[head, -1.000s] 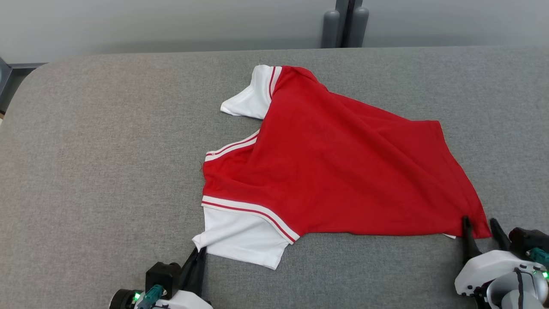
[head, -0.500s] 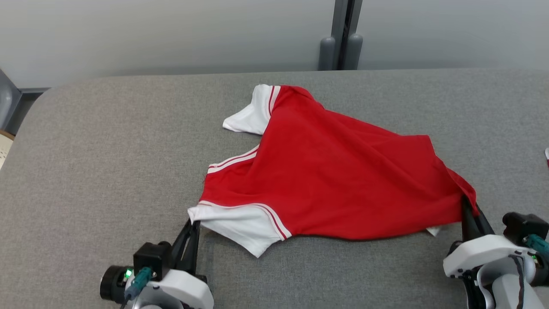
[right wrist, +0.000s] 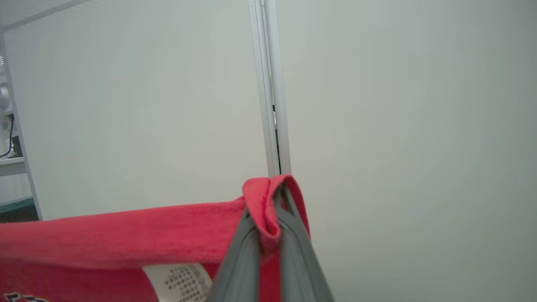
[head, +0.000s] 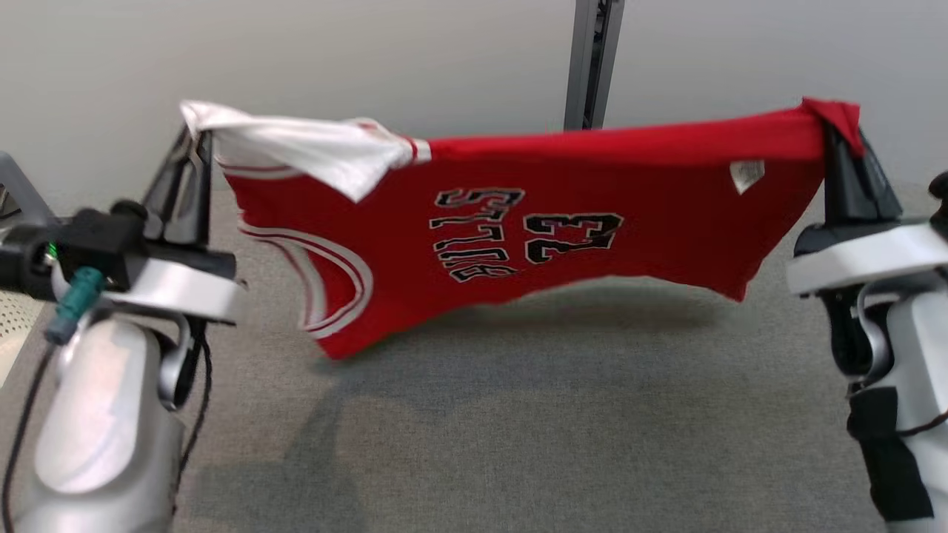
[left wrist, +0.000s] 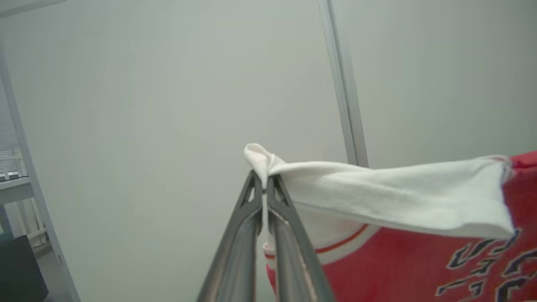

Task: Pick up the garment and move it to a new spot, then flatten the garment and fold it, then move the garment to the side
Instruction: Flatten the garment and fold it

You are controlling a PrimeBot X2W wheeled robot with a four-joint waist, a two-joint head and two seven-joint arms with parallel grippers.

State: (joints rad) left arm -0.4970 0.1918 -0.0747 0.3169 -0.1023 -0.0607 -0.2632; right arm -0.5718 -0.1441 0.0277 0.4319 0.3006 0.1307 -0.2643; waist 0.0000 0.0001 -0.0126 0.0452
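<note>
Head view: the left gripper and right gripper are each pinching a top corner of the red garment, which is hanging stretched above the middle of the grey table. Left wrist view: the closed fingers are gripping white sleeve cloth. Right wrist view: they are gripping a red fold. The moving step is probably running. Next, laying the garment flat elsewhere is calling for both pinches tight.

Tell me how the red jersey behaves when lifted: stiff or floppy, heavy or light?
Probably floppy: the red jersey hangs draped between the left fingers and right fingers. Likely light: two small corner pinches carry it. It might slip, as little cloth is pinched.
</note>
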